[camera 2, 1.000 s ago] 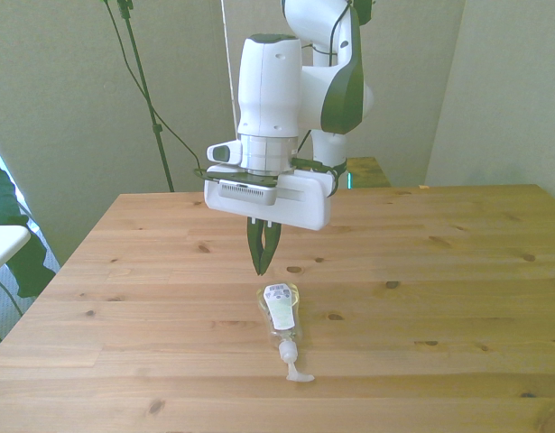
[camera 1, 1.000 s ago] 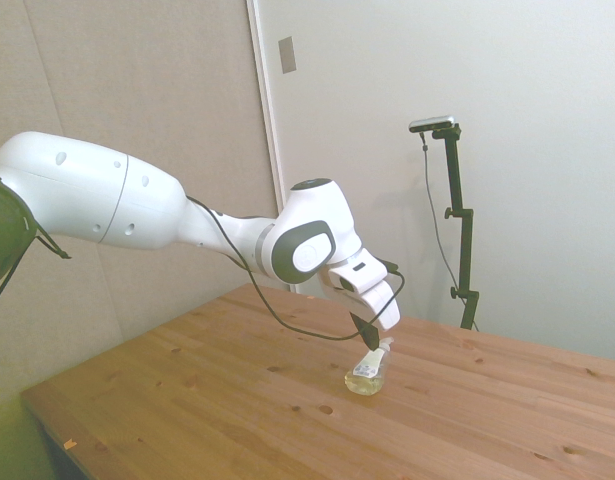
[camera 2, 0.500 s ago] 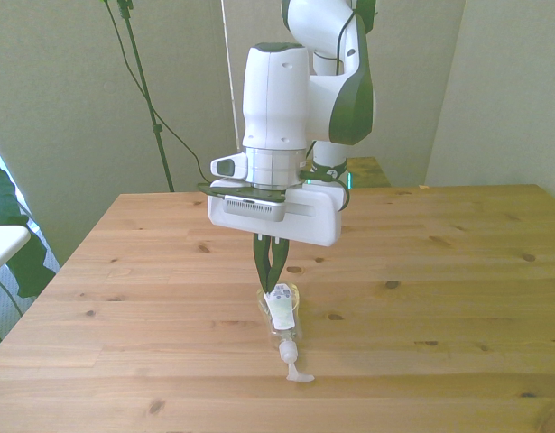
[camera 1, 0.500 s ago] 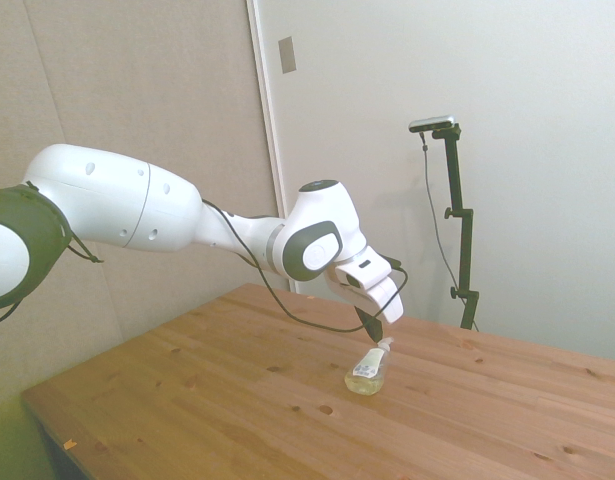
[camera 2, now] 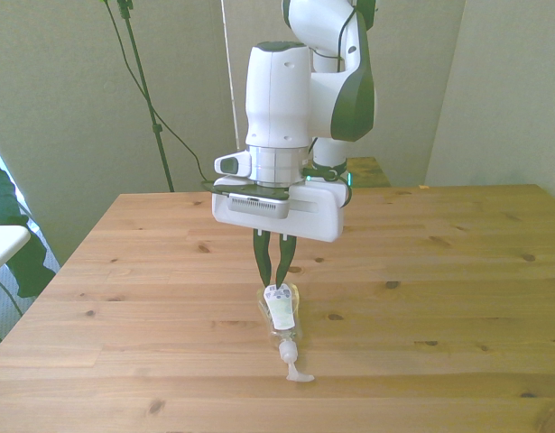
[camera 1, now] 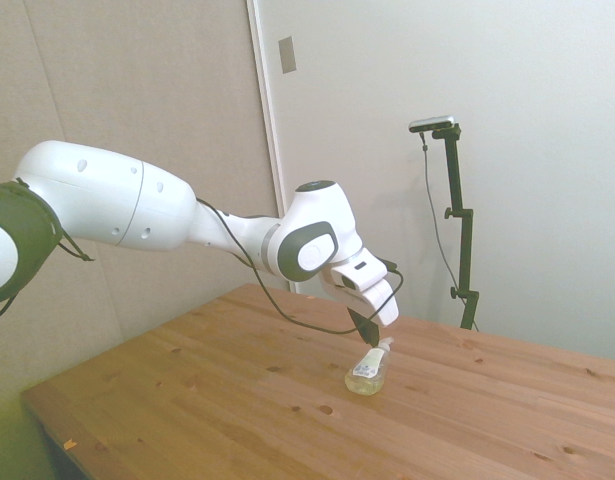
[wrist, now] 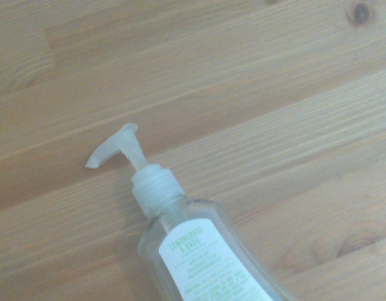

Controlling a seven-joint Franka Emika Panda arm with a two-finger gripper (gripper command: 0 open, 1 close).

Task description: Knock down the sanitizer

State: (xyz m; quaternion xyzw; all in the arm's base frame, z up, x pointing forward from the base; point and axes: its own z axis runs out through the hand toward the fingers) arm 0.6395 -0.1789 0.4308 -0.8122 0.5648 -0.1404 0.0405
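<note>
Wooden table [camera 2: 457, 271]; wrist shows sanitizer [wrist: 193, 251] label.

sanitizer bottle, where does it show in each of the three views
Side view: the small clear plastic sanitizer bottle with a white pump top lies on the wooden table, right of centre, under the tool.
Front view: the bottle is low in the middle, pump toward the camera.
Wrist view: the bottle fills the lower middle.
Shared landmark: its white label with green print.
</note>
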